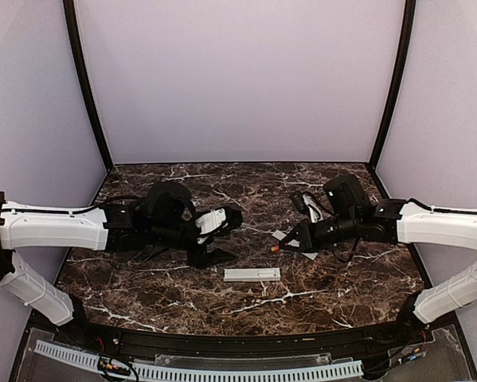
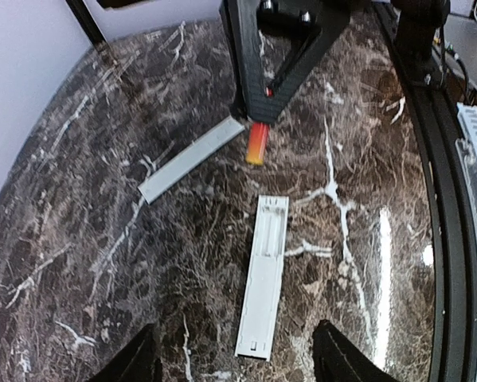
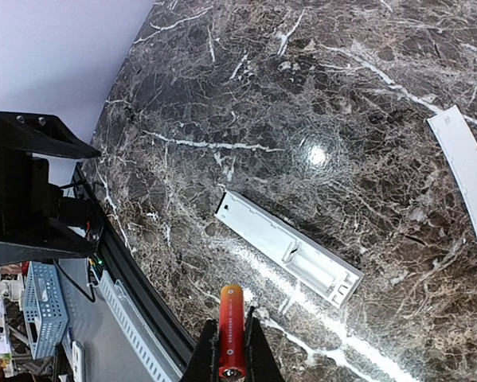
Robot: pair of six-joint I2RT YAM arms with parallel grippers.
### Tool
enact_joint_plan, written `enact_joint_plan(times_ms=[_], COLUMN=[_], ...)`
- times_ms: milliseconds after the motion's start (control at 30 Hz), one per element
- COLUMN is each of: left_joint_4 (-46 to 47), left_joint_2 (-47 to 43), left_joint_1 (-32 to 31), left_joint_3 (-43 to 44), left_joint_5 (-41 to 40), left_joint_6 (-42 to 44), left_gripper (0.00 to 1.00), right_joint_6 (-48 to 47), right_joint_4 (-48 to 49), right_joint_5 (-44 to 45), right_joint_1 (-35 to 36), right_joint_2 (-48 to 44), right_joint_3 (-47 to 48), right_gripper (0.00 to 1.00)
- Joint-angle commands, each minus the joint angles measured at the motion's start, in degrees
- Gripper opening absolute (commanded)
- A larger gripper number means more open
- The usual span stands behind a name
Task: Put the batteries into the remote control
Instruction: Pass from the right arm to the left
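The remote control [image 1: 252, 274] [image 2: 263, 274] [image 3: 290, 256] lies flat on the marble table, back side up, with its empty battery compartment uncovered at one end. One red battery [image 3: 231, 330] [image 2: 257, 143] [image 1: 276, 247] is pinched lengthwise in my right gripper [image 3: 232, 350] [image 1: 282, 245], which is shut on it and hovers a little beyond the remote's compartment end. My left gripper [image 2: 234, 328] [image 1: 210, 253] is open and holds nothing. It hangs over the remote's other end, and its fingers stand apart on either side of the bar.
A thin flat white strip [image 2: 192, 159] [image 3: 465, 167] [image 1: 282, 235] lies on the table just behind the right gripper. The table's black front rail [image 2: 429, 199] runs close to the remote. Purple walls enclose the back and sides.
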Motion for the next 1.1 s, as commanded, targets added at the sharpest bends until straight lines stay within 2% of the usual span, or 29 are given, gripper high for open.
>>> enact_joint_plan(times_ms=[0,233,467,767,900,1067], left_joint_4=[10.61,16.04,21.34,23.44,21.16,23.20], left_joint_2=[-5.45,-6.56,-0.30,5.69,5.39,2.32], left_joint_1=[-0.34,-0.38,-1.66,-2.83,-2.88,-2.88], left_joint_3=[-3.83,-4.78,-2.86,0.09,1.02,-3.20], left_joint_5=[2.15,5.75,8.30,7.92,5.00,4.90], left_joint_6=[-4.62,-5.33,-2.62,-0.95,-1.00,1.75], left_gripper=[0.64,0.62,0.56,0.55,0.55,0.56], right_joint_6=[0.28,-0.54,0.18,-1.23,-2.27,-2.62], right_joint_4=[-0.09,-0.05,1.71,3.07,2.38,1.93], right_joint_5=[-0.55,-2.27,-3.80,-4.53,-5.35,-5.46], right_joint_1=[0.50,0.50,0.49,0.14,-0.29,-0.38], right_joint_2=[-1.64,-1.91,-4.94,-5.41,-3.59,-0.43], right_joint_3=[2.77,4.37,1.56,0.06,2.68,4.97], right_gripper=[0.00,0.00,0.00,0.00,0.00,0.00])
